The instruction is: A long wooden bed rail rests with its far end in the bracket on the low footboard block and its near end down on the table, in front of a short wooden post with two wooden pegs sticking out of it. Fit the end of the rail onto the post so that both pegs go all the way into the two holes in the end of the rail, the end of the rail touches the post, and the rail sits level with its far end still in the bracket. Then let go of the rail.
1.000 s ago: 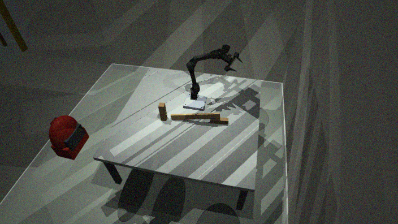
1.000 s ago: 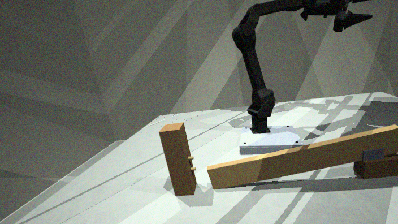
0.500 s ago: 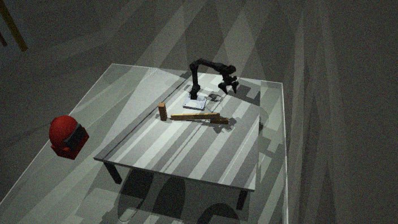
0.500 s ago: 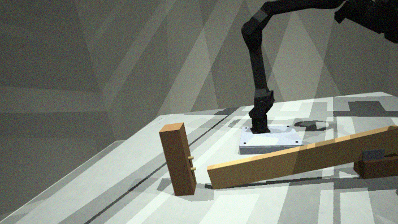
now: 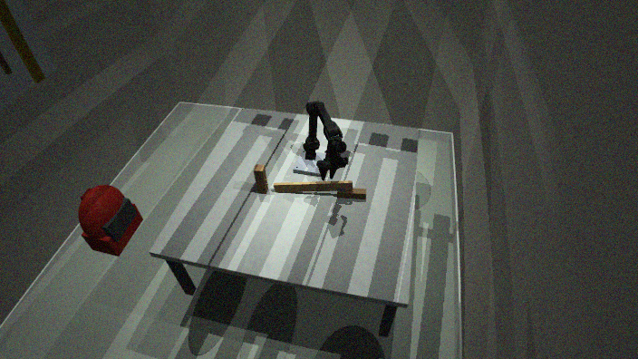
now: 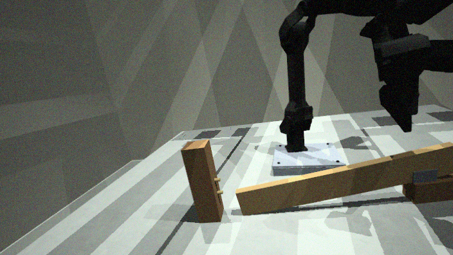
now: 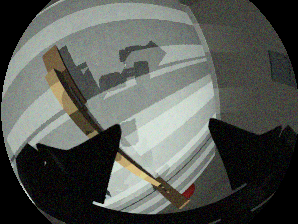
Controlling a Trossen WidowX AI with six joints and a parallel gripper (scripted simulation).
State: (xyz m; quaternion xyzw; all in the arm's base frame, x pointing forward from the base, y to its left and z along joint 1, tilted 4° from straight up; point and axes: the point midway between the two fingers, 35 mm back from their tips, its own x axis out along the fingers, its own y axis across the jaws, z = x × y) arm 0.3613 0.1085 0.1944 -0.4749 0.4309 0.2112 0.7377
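Observation:
The wooden bed rail (image 5: 313,186) (image 6: 322,187) (image 7: 75,114) slopes down from the footboard block (image 5: 360,195) (image 6: 431,192) (image 7: 54,57) to its near end on the table. Its far end rests at the grey bracket (image 6: 425,176). The wooden post (image 5: 261,179) (image 6: 203,183) (image 7: 172,193) stands upright, a small gap from the rail's near end. Its upper peg (image 6: 217,179) and lower peg (image 6: 220,192) point at the rail. The holes in the rail end are hidden. My gripper (image 5: 327,176) (image 7: 166,126) is open and empty, pointing down above the rail's far half; in the exterior view its fingers overlap.
The arm's pale base plate (image 5: 304,171) (image 6: 305,159) sits behind the rail. A red helmet-like object (image 5: 101,218) (image 7: 189,190) is off to the left, beyond the table (image 5: 281,254) (image 6: 264,238). Striped shadows cross the table.

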